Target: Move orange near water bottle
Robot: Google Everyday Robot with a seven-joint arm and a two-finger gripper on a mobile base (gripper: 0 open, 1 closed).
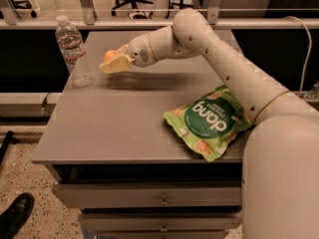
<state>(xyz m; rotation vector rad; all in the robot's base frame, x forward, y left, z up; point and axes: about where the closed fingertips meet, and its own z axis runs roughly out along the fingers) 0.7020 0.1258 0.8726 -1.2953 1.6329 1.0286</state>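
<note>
Up at ten o'clock on the flat grey tabletop [124,128], the clear ribbed plastic water bottle [74,51] with its white cap stands upright, close to the far left corner. Just at its three o'clock side hangs the pale two-finger gripper [115,63]. Its fingers are pressed in on the small round orange [109,55], of which about half shows above the lower, nearer finger. Gripper and fruit are off the surface, and a soft shadow lies on the table below them.

By my reading the carry is almost finished: the orange is in the grip and near the bottle, with a narrow gap between them. What is left is to lower it to the tabletop, let go, and draw the gripper away without nudging the bottle, which looks light and easy to tip.

The white arm [224,59] enters from the robot's bulky body at four o'clock and rises to a rounded elbow at about twelve o'clock. From there it bends down toward nine o'clock, so the wrist lies nearly level and the fingers point at the bottle. A crinkled green snack bag [212,121] lies flat toward four o'clock, well apart from both.
</note>
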